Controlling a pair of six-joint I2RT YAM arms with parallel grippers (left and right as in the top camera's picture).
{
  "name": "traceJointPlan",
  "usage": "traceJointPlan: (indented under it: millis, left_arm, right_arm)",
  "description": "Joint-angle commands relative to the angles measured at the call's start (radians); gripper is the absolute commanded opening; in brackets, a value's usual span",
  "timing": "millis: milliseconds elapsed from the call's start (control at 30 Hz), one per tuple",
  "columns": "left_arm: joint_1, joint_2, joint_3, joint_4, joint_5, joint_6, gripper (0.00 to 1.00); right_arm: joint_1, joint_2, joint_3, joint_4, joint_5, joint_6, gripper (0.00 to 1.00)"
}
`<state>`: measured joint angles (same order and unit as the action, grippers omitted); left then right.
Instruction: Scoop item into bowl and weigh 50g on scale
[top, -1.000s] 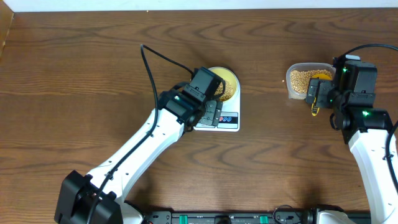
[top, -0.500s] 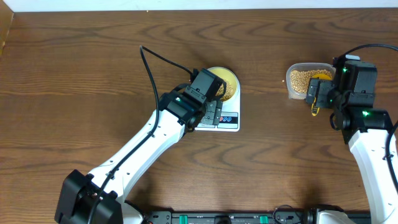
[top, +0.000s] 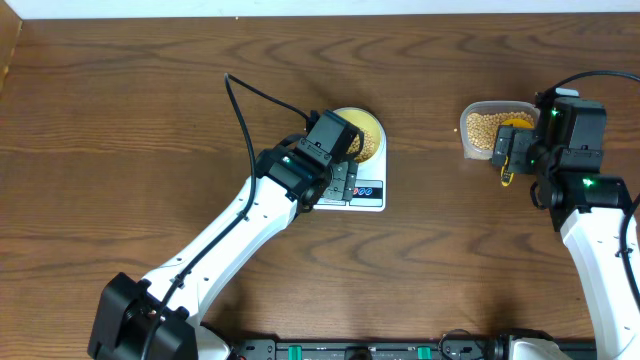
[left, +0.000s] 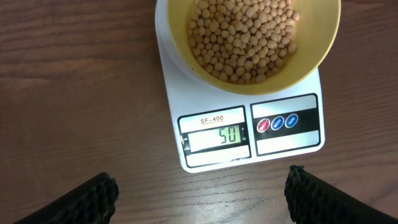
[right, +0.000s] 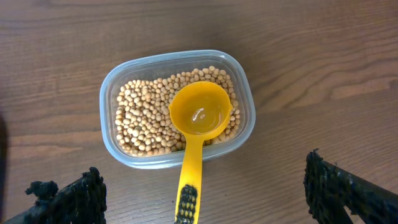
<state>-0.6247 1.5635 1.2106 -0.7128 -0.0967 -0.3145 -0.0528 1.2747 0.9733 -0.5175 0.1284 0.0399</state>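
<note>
Many tan beans (left: 245, 34) fill the pale-yellow bowl (left: 311, 59) on the far half of the white scale (left: 286, 140), whose display (left: 214, 138) appears to read 50. The left gripper (left: 205, 202) hovers near it, fingers spread wide, empty. The right gripper (right: 205, 199), equally wide and empty, hangs over the far-right clear tub (right: 112, 93), where the yellow scoop (right: 200, 115) rests on more beans.

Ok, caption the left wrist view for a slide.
Yellow bowl of beans sits on the white scale, display reading 50.
</note>
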Motion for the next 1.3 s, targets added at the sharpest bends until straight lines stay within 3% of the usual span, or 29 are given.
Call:
traceJointPlan:
  millis: [0, 1267]
  left_arm:
    - [0.000, 0.007, -0.010, 0.001, -0.021, -0.005, 0.88]
    - [0.000, 0.007, -0.010, 0.019, -0.010, -0.004, 0.88]
  right_arm:
    - [0.008, -0.012, 0.001, -0.002, 0.011, -0.014, 0.99]
    - [0.008, -0.012, 0.001, -0.002, 0.012, -0.014, 0.99]
